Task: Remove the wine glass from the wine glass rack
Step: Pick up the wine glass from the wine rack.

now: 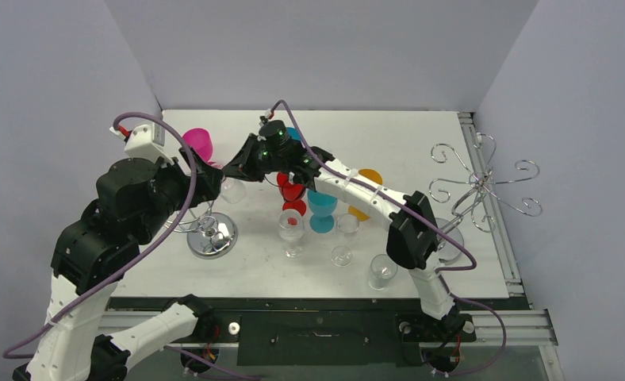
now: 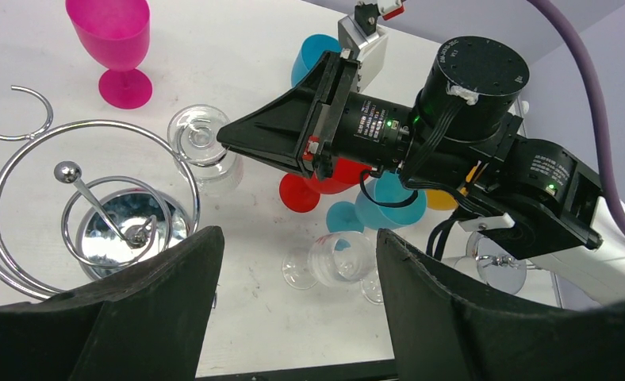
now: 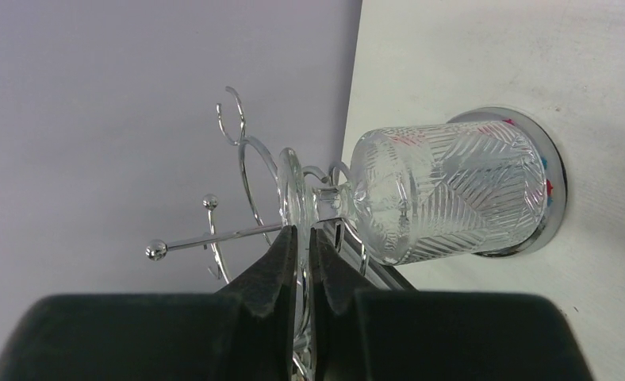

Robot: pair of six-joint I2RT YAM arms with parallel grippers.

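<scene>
My right hand pinches the thin foot of the hanging wine glass to slide it off the rack, while my left hand waits spread.

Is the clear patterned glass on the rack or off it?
On it: the glass hangs foot-up from the rack, with the right gripper shut on its foot.

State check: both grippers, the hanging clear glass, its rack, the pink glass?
right gripper: shut on the clear glass's foot
clear glass: hanging upside down in the rack, foot pinched
rack: upright, clear glass not yet off it
left gripper: open, holding nothing
pink glass: standing upright
</scene>
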